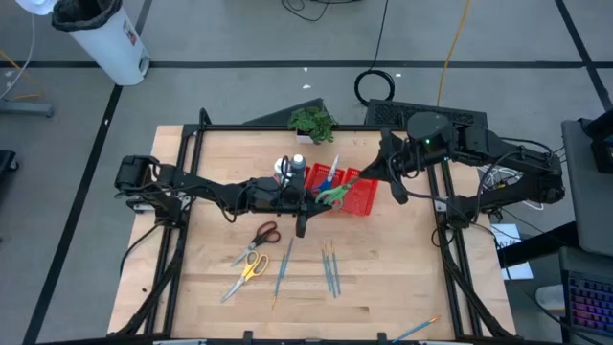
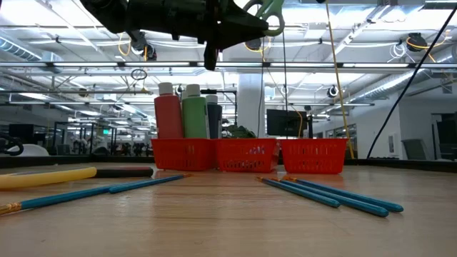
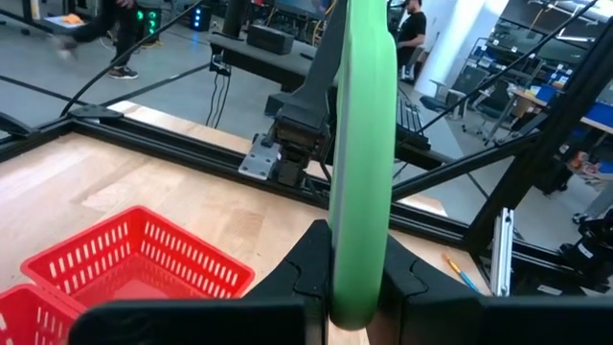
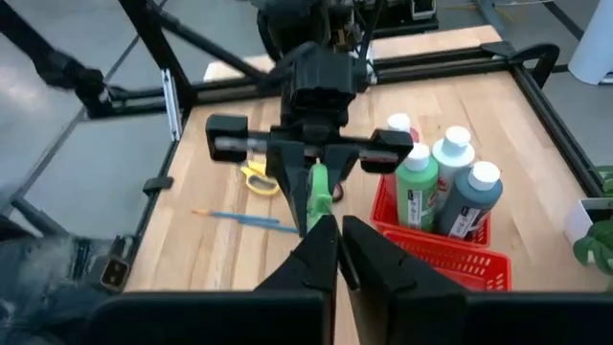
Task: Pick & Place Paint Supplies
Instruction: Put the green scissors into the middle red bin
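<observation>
My left gripper (image 1: 322, 196) reaches in from the table's left and is shut on green-handled scissors (image 1: 337, 194), held in the air over the red mesh tray (image 1: 369, 201). My right gripper (image 4: 337, 230) comes from the right. Its fingers are shut and meet the scissors' free end (image 4: 320, 203). Paint bottles (image 4: 442, 187) stand in the tray's left compartment, and blue-handled scissors (image 1: 333, 172) lie in the middle one. On the table lie red-handled scissors (image 1: 266, 232), yellow-handled scissors (image 1: 251, 268) and brushes (image 1: 330, 268). My left gripper pinches the scissors' green handle (image 3: 362, 244) between its two fingers. The fingers lie level and come from the table's left. The handle loop stands edge-on out of the fingers, clear of tray and table. My right gripper's fingertips (image 4: 324, 235) are at the handle's free end; I cannot tell whether they touch it.
A small potted plant (image 1: 311, 122) stands at the table's far edge behind the tray. Two more brushes lie beside the loose scissors, another (image 1: 417, 331) at the near right edge. Bare wood lies to the tray's right and at the near left.
</observation>
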Available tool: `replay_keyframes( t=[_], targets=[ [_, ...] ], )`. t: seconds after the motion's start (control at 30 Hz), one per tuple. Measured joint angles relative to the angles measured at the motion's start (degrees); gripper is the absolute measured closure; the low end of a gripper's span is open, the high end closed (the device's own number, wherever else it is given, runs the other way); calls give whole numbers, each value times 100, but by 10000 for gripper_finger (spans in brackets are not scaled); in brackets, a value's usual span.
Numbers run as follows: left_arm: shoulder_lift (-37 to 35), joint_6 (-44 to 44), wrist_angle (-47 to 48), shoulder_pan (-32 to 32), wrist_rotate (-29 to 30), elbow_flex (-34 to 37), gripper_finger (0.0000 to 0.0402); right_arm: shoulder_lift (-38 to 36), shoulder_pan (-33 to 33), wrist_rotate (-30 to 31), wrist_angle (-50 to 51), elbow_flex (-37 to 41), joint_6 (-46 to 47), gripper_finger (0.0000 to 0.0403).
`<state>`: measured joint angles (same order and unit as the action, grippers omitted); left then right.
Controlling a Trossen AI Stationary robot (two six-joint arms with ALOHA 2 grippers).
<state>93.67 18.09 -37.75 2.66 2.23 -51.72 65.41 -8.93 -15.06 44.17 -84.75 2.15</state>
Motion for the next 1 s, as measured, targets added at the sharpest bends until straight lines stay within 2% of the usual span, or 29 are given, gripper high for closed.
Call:
replay_keyframes(
  t=[0.17, 0.2, 0.33, 0.43, 0.5, 0.6, 0.7, 0.8, 0.9, 1.0],
  targets=[
    [11, -308, 24, -9, 122, 11, 370, -2, 7, 435, 384, 0, -185, 401],
    [11, -425, 36, 4, 134, 10, 360, 2, 7, 450, 417, -2, -201, 401],
    [-269, -1031, 601, 113, 415, -161, 254, 23, 7, 419, 548, 7, -201, 402],
    [-597, -1078, 1155, 157, 790, -283, 166, 16, 5, 457, 674, 7, -194, 402],
    [-833, -1150, 1479, 155, 838, -293, 116, 18, -11, 553, 677, 7, -197, 402],
    [-1256, -1246, 1859, 155, 838, -300, 58, 24, -81, 642, 666, 11, -211, 402],
    [-1660, -1235, 2344, 161, 837, -304, 17, 96, -283, 617, 634, 11, -221, 402],
    [-1970, -1243, 2826, 162, 835, -302, 9, 352, -632, 448, 585, 11, -282, 402],
    [-2195, -1327, 3213, 162, 834, -302, 23, 757, -1141, -236, 447, 0, -439, 402],
    [-2269, -1458, 3503, 162, 832, -302, 37, 1231, -1577, -601, 451, -11, -650, 403]
  ],
)
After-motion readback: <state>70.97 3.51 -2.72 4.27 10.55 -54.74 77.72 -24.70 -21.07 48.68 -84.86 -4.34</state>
